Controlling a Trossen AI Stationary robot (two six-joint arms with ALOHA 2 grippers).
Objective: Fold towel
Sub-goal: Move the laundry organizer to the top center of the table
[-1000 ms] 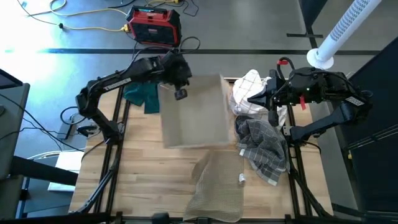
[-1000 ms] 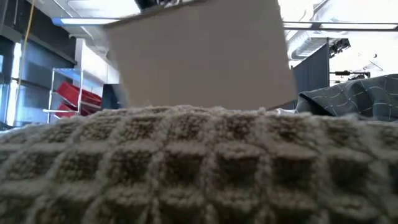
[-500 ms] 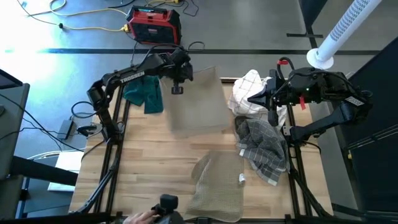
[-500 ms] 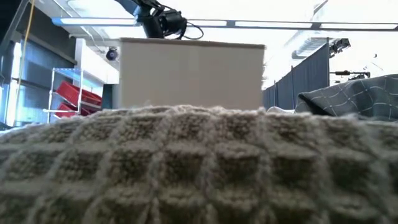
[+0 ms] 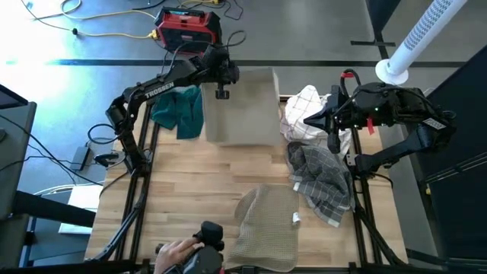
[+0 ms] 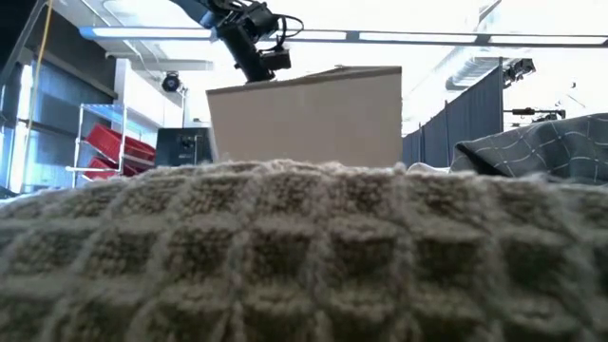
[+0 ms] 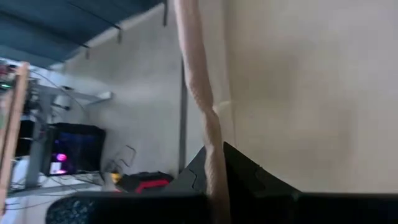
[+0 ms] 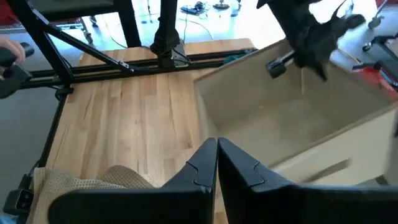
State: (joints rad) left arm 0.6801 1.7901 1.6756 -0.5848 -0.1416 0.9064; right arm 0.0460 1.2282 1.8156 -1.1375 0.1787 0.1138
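Note:
A beige waffle towel point(image 5: 266, 224) lies crumpled on the table near its front edge and fills the foreground of the low view point(image 6: 285, 256). My left gripper point(image 5: 221, 90) is at the far side, shut on the rim of a beige box point(image 5: 243, 106). The box stands tilted, open side up point(image 8: 292, 124). My right gripper point(image 5: 310, 120) hovers shut at the far right, over a white towel point(image 5: 308, 106) and a grey checked towel point(image 5: 323, 179), touching nothing. My left gripper pinches the box's far wall at its top rim point(image 7: 208, 134), one finger inside the box and one outside. The fingers come from above and slant down point(image 8: 298, 59). The box hangs tilted under them; the waffle towel hides whether its bottom touches the table.
A teal towel point(image 5: 179, 110) lies at the far left beside the box. A person's hand with a dark device point(image 5: 190, 251) reaches in at the near edge. Bare wood point(image 5: 190, 183) lies between the box and the waffle towel.
My left gripper has carried the box toward the table's far edge, still shut on its rim. The box has tipped from a steeper tilt toward level. A person's hand with a device has come in at the near edge.

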